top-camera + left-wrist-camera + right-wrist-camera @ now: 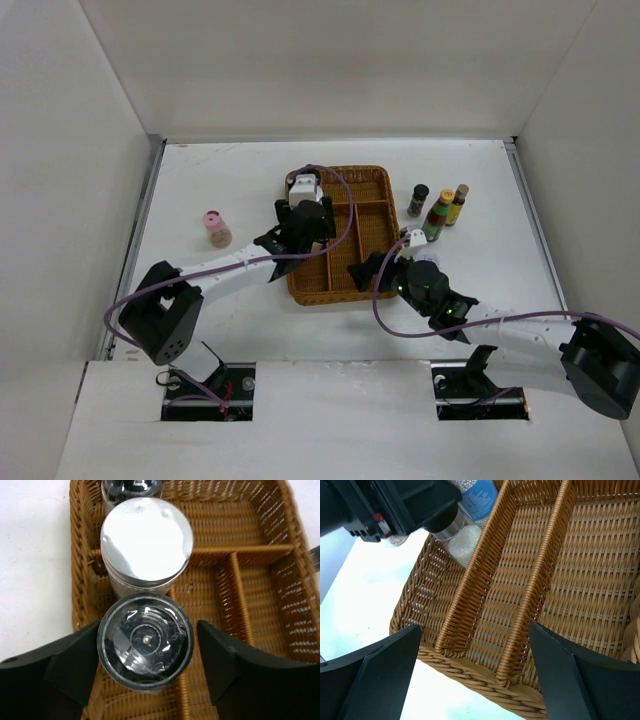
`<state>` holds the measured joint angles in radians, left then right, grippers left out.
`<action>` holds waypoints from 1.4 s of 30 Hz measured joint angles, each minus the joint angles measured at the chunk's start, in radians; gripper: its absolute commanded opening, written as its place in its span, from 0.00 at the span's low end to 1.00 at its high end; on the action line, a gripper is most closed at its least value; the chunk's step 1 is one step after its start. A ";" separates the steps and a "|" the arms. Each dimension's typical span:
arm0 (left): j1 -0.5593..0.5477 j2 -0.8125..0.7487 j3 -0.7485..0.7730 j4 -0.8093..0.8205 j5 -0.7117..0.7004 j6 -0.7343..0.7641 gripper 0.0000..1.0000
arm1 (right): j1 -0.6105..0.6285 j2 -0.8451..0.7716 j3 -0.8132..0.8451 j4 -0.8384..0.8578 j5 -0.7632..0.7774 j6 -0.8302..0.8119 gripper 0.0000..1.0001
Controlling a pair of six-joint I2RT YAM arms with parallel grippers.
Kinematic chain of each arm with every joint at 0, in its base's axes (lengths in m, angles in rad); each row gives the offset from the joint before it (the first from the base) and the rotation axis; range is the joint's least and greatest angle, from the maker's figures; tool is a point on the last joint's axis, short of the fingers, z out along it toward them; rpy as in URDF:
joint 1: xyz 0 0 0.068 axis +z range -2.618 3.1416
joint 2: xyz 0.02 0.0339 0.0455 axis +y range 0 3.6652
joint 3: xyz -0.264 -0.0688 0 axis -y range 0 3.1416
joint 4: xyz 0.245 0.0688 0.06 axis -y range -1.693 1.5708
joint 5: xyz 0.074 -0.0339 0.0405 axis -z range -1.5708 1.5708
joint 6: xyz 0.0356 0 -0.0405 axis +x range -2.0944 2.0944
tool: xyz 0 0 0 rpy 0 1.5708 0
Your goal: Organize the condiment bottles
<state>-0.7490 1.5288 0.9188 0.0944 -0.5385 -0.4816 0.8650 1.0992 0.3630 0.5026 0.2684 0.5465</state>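
The brown wicker tray lies mid-table. My left gripper is over its left compartment, open around a dark clear-topped grinder bottle; the left finger is at its side, the right finger stands apart. Behind it stand a silver-capped jar and a dark-capped bottle. My right gripper is open and empty over the tray's near edge. A pink-capped bottle stands left of the tray. Black-capped, yellow-capped and tan-capped bottles stand to its right.
White walls close in the table at the back and both sides. The tray's middle and right compartments hold nothing that shows. In the right wrist view the left gripper's body hangs over a jar of white grains.
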 measured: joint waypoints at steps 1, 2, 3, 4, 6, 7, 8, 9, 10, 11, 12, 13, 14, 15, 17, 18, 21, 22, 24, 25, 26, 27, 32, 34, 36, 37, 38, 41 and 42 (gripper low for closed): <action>-0.002 -0.001 0.000 0.012 -0.003 -0.001 0.84 | 0.000 0.000 0.000 0.000 0.000 0.000 0.95; -0.004 -0.004 0.000 0.021 -0.008 -0.001 0.88 | 0.000 0.000 0.000 0.000 0.000 0.000 0.95; -0.007 -0.011 -0.001 0.025 -0.013 0.000 0.90 | 0.000 0.000 0.000 0.000 0.000 0.000 0.95; -0.011 -0.022 -0.003 0.026 -0.018 0.001 0.91 | 0.000 0.000 0.000 0.000 0.000 0.000 0.95; -0.019 -0.068 -0.014 0.021 -0.029 0.004 0.93 | 0.000 0.000 0.000 0.000 0.000 0.000 0.95; -0.021 -0.103 -0.023 0.019 -0.034 0.005 0.93 | 0.000 0.000 0.000 0.000 0.000 0.000 0.95; -0.025 -0.144 -0.035 0.014 -0.039 0.006 0.93 | 0.000 0.000 0.000 0.000 0.000 0.000 0.95; -0.026 -0.187 -0.049 0.010 -0.044 0.006 0.93 | 0.000 0.000 0.000 0.000 0.000 0.000 0.95; -0.026 -0.238 -0.067 0.004 -0.051 0.007 0.93 | 0.000 0.000 0.000 0.000 0.000 0.000 0.95; -0.021 -0.293 -0.087 -0.003 -0.061 0.005 0.93 | 0.000 -0.001 0.000 0.000 0.000 0.000 0.95; -0.009 -0.347 -0.106 -0.014 -0.070 0.003 0.93 | 0.000 -0.001 0.000 0.000 0.000 0.000 0.95; 0.013 -0.396 -0.125 -0.028 -0.079 -0.001 0.93 | 0.000 -0.001 0.000 0.000 0.000 0.000 0.95; 0.042 -0.435 -0.139 -0.042 -0.087 -0.006 0.93 | 0.000 -0.001 0.000 0.000 0.000 0.000 0.95; 0.086 -0.467 -0.151 -0.060 -0.094 -0.013 0.93 | 0.000 -0.001 0.000 0.000 0.000 0.000 0.95; 0.187 -0.490 -0.161 -0.093 -0.107 -0.021 0.93 | 0.000 -0.001 0.000 0.000 0.000 0.000 0.95; 0.246 -0.487 -0.162 -0.107 -0.106 -0.025 0.93 | 0.000 0.000 0.000 0.000 0.000 0.000 0.95; 0.401 -0.439 -0.168 -0.126 -0.102 -0.032 0.91 | 0.000 0.002 0.000 0.000 -0.003 0.000 0.96; 0.436 -0.417 -0.168 -0.127 -0.100 -0.032 0.91 | 0.000 0.002 0.000 0.000 -0.004 0.000 0.96; 0.492 -0.357 -0.168 -0.118 -0.094 -0.034 0.89 | 0.000 0.002 0.000 0.000 -0.006 0.000 0.96; 0.513 -0.320 -0.167 -0.113 -0.087 -0.034 0.88 | 0.000 0.002 0.000 0.000 -0.007 0.000 0.96; 0.526 -0.286 -0.165 -0.110 -0.080 -0.034 0.87 | 0.000 0.002 0.000 0.000 -0.008 0.000 0.96; 0.538 -0.249 -0.164 -0.108 -0.074 -0.033 0.86 | 0.000 0.002 0.000 0.000 -0.010 0.000 0.96; 0.563 -0.145 -0.164 -0.102 -0.055 -0.032 0.76 | 0.000 0.002 0.000 0.000 -0.015 0.000 0.96; 0.573 -0.134 -0.164 -0.090 -0.052 -0.032 0.69 | 0.000 0.002 0.000 0.000 -0.015 0.000 0.96; 0.588 -0.129 -0.163 -0.070 -0.051 -0.031 0.62 | 0.000 0.004 0.000 0.000 -0.016 0.000 0.96; 0.595 -0.126 -0.162 -0.062 -0.051 -0.031 0.59 | 0.000 0.008 0.000 0.001 -0.016 0.000 0.96; 0.600 -0.123 -0.160 -0.055 -0.051 -0.030 0.56 | 0.000 0.012 0.000 0.001 -0.018 0.000 0.96; 0.611 -0.111 -0.157 -0.022 -0.051 -0.029 0.41 | 0.000 0.022 0.000 0.001 -0.019 0.000 0.96; 0.611 -0.108 -0.157 -0.015 -0.051 -0.024 0.37 | 0.000 0.023 0.000 0.001 -0.019 0.000 0.96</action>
<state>-0.1379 1.4212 0.7616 0.0795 -0.5896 -0.5060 0.8650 1.1221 0.3630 0.5034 0.2489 0.5468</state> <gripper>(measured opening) 0.449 0.960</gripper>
